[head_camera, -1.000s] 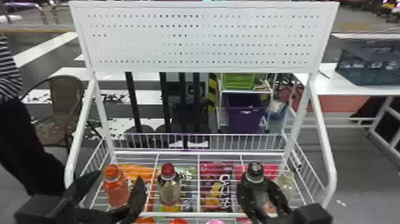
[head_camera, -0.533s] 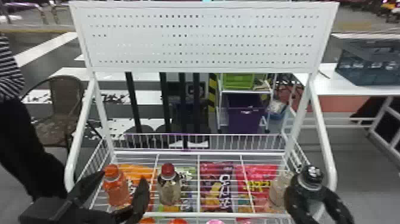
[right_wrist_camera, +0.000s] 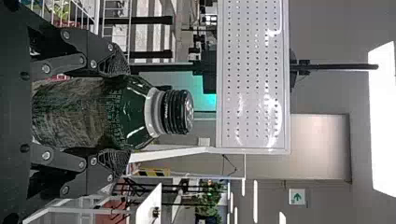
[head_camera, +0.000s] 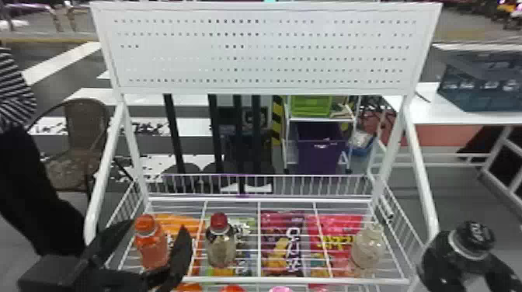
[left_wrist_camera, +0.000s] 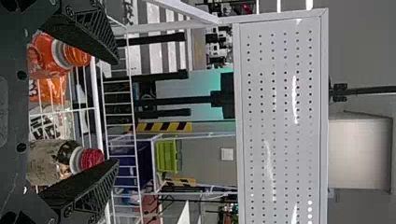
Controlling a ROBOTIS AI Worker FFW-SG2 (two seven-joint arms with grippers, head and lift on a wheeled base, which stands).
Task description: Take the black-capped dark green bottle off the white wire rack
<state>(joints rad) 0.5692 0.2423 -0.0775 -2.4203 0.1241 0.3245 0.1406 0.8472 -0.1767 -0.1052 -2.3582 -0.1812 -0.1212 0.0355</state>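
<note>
While L gripper (head_camera: 155,230) stands spread by orange btl (head_camera: 152,248), R gripper (head_camera: 470,260) pinches blk-capped dk green btl (head_camera: 475,235).
Green btl's held just beside wht wire rack (head_camera: 299,280), R side.

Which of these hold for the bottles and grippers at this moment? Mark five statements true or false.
1. The right gripper holds the dark green bottle. True.
2. The dark green bottle stands among the snack bags. False: it is held beyond the right side of the white wire rack.
3. The left gripper is open. True.
4. The red-capped bottle lies on its side. False: the red-capped bottle stands upright.
5. The orange-capped bottle is on the rack. True.
</note>
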